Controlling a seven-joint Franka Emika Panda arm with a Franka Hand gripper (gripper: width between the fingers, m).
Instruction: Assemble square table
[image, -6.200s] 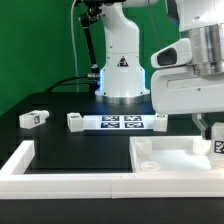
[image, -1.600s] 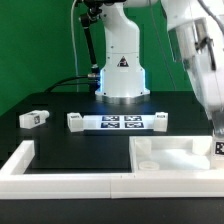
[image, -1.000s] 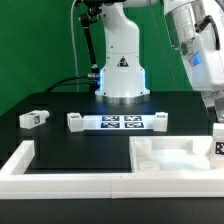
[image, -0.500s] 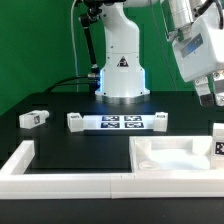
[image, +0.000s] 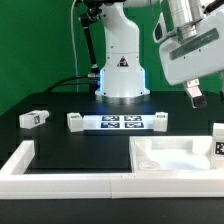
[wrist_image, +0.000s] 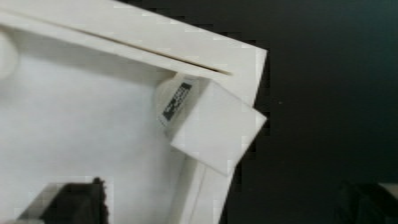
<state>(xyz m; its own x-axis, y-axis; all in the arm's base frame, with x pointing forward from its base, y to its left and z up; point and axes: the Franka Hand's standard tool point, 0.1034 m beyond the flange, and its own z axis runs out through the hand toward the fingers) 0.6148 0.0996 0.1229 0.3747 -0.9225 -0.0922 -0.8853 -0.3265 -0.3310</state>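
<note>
one white plastic square slab with recessed corner pockets sits at 4 o'clock, exterior view, just inside the low white border wall. judged light, stiff, slick: pinch across an edge. two-finger gripper at 2 o'clock, wide, empty.

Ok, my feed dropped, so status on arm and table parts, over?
Gripper open, empty, over a corner of the slab. Slab flat, another pocket empty. One leg block standing in that corner's pocket, second leg block at exterior view's left. No obstruction seen.
</note>
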